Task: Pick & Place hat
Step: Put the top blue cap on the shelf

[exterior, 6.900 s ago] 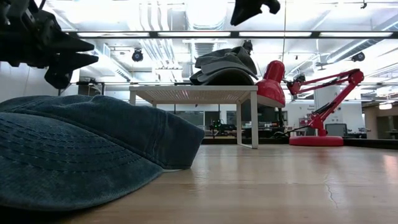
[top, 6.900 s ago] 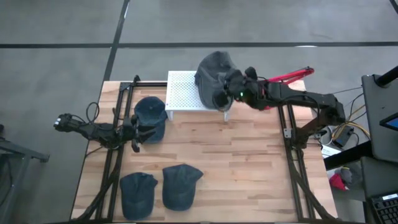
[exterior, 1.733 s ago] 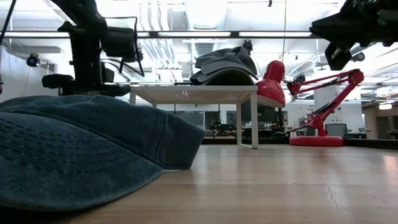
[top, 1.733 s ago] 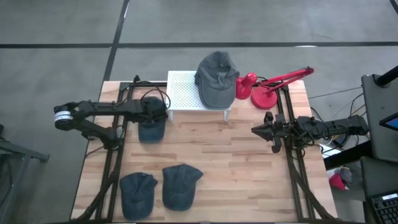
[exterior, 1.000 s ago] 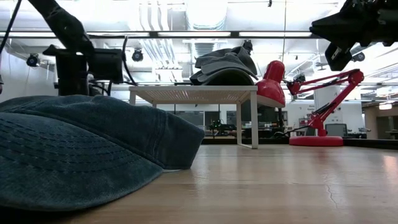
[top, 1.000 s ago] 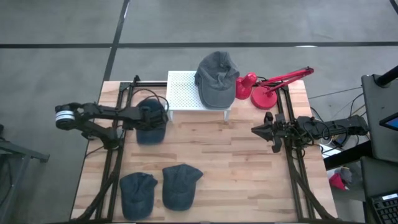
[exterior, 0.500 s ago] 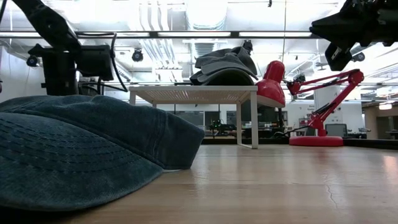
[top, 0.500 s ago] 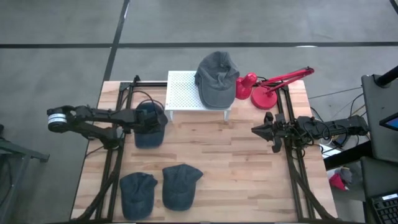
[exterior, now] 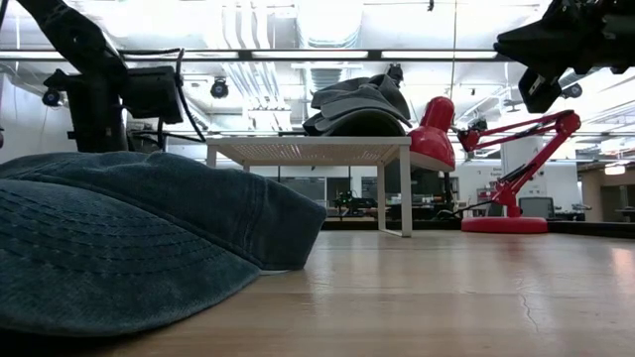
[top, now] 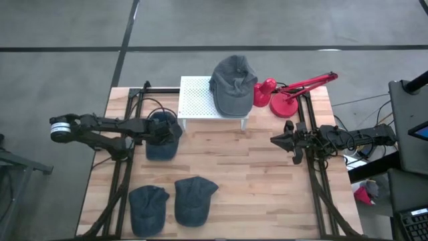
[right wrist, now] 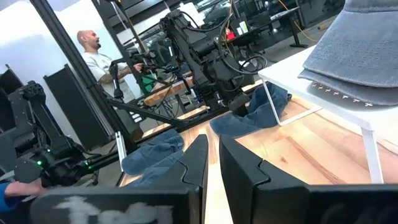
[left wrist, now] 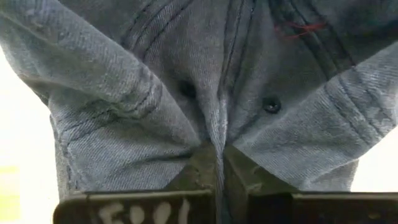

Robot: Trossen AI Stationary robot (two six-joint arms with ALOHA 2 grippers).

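nearest blue hat point(exterior: 129, 243) cut off, low view

A grey floor point(top: 67, 60) crossed by dark lines is surrounding the wooden table point(top: 254, 174). Ceiling lights point(exterior: 327, 20) are glowing overhead. A person point(right wrist: 99, 56) is standing among dark equipment racks point(right wrist: 68, 99).

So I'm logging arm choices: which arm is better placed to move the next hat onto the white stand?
Left: its pincer is shut on the denim cap beside the white stand; the right pincer waits far off.
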